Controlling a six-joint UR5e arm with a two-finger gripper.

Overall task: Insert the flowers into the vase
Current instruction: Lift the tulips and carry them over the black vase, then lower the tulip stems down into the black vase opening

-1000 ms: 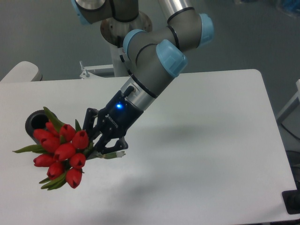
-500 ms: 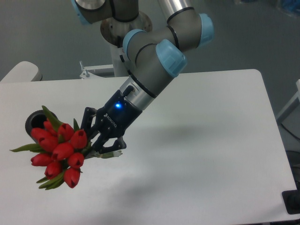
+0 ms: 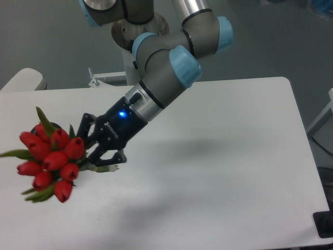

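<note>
The flowers [image 3: 49, 160], a bunch of red tulip buds with green leaves, hang above the left part of the white table. My gripper [image 3: 96, 158] is shut on their pale green stems, just right of the buds, with the bunch lying nearly sideways. The black vase [image 3: 37, 128] stands behind the bunch at the far left; only a sliver of its dark rim shows above the buds, the rest is hidden by them.
The white table [image 3: 218, 156] spreads to the right, its right edge near x 600. The arm's base and a metal bracket [image 3: 106, 79] stand at the back edge. A pale rounded object [image 3: 23, 79] sits beyond the back left corner.
The gripper has carried the bunch leftward and slightly up. The buds now cover most of the vase, which showed more clearly before.
</note>
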